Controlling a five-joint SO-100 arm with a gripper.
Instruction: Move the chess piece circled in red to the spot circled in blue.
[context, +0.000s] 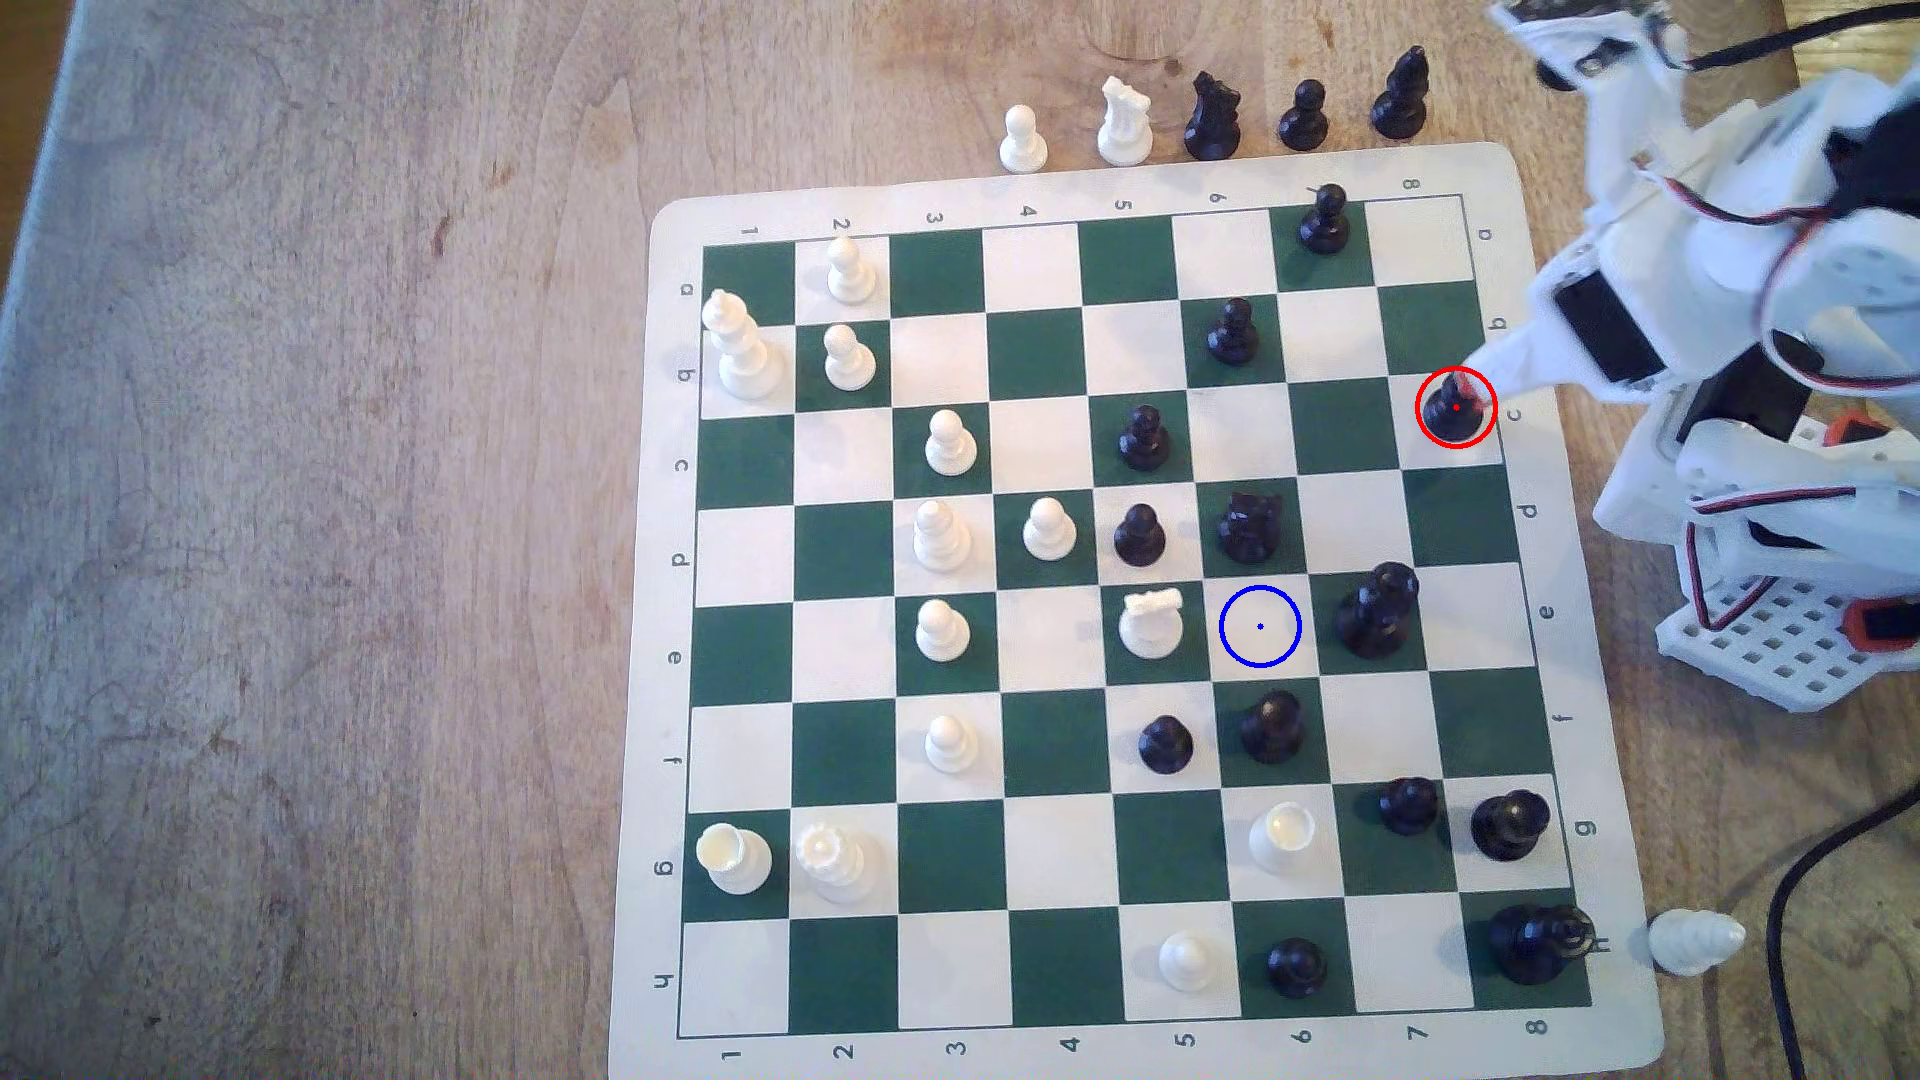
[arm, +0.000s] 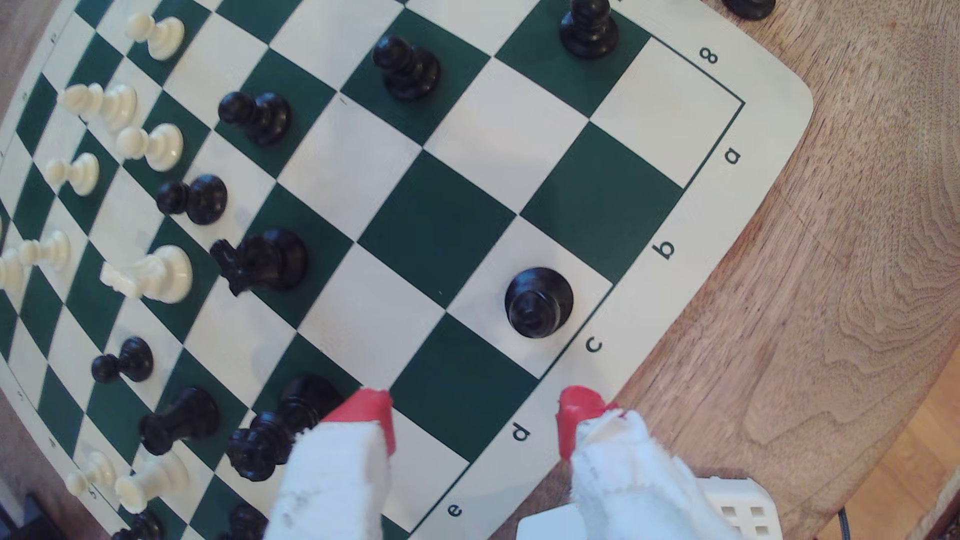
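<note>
You have a wooden table (context: 312, 519) filling the exterior view, with the green-and-cream chessboard (context: 1091, 1054) lying across its lower right two-thirds. The white arm (context: 1714, 312) comes in from the upper right corner of that view, its tip reaching to the board's right edge.

In the wrist view your gripper (arm: 475, 415) sits low in the frame, its two red-tipped fingers (arm: 369, 407) spread well apart with nothing between them, hanging over the dark square of row d and the cream border beside it.

The chess piece (context: 1452, 407) you want stands upright inside the red ring, on the cream square at the right end of row c in the exterior view, right of centre and in the upper half of the frame. It is black, glossy plastic, with a round base and a smooth head that narrows to a point. From the wrist view you look almost straight down on it (arm: 538, 302), so it reads as a dark disc with concentric rings, just beyond the open fingertips and not touching them.

The spot (context: 1259, 625) is the cream square with the thin blue ring and dot, near the middle of the board in the exterior view, between a white piece (context: 1151, 621) on its left and a tall black piece (context: 1377, 611) on its right.
</note>
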